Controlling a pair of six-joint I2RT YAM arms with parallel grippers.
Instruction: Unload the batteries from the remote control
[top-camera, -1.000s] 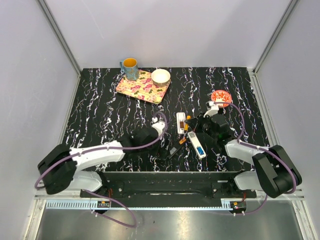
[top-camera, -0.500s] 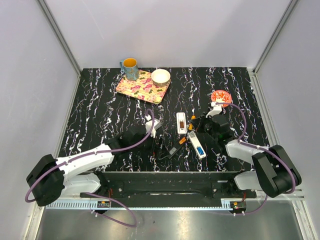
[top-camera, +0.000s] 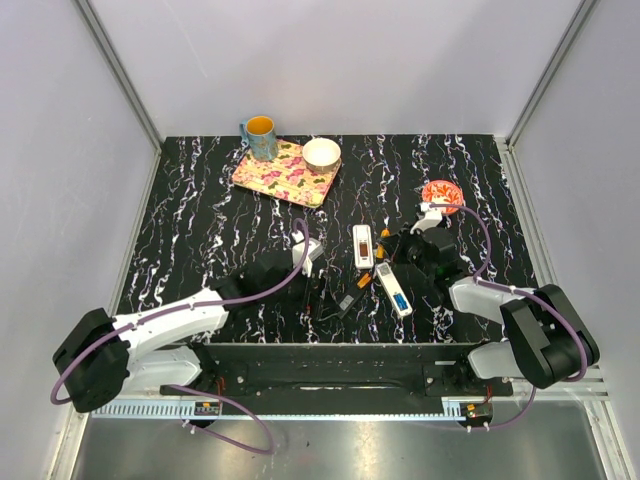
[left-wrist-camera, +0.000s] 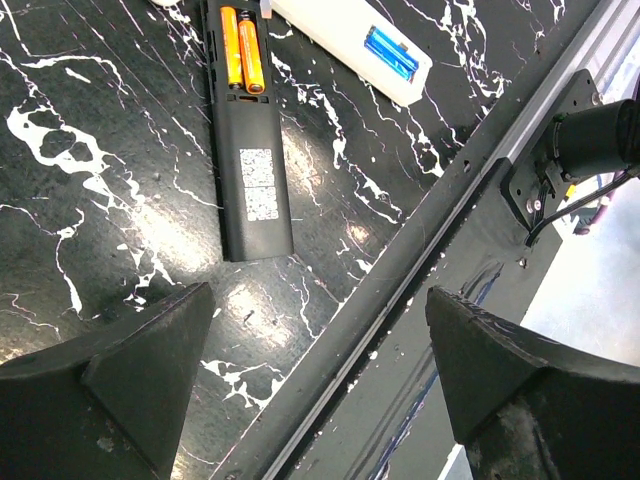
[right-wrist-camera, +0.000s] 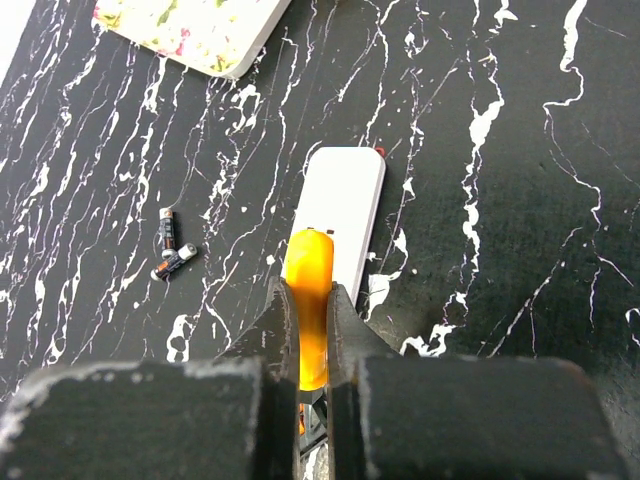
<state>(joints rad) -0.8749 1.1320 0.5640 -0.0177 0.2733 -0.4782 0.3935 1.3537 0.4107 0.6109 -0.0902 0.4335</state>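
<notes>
Orange batteries (left-wrist-camera: 242, 48) lie lengthwise in the far end of the black remote (left-wrist-camera: 255, 190), straight ahead of the wide-open left gripper (left-wrist-camera: 315, 308), while the right gripper (right-wrist-camera: 310, 295) pinches an orange tool (right-wrist-camera: 309, 255) near that remote.

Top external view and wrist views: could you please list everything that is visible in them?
mug: one, blue, far left by tray
tray: one, floral, far left
bowl: one, white, by tray
dish: one, red, far right
white remotes: two, centre; nearer holds blue batteries
black remote: one, centre, holds two orange batteries
loose batteries: two, dark, beside white remote
left pincer: open, empty
right pincer: shut on orange tool
</notes>
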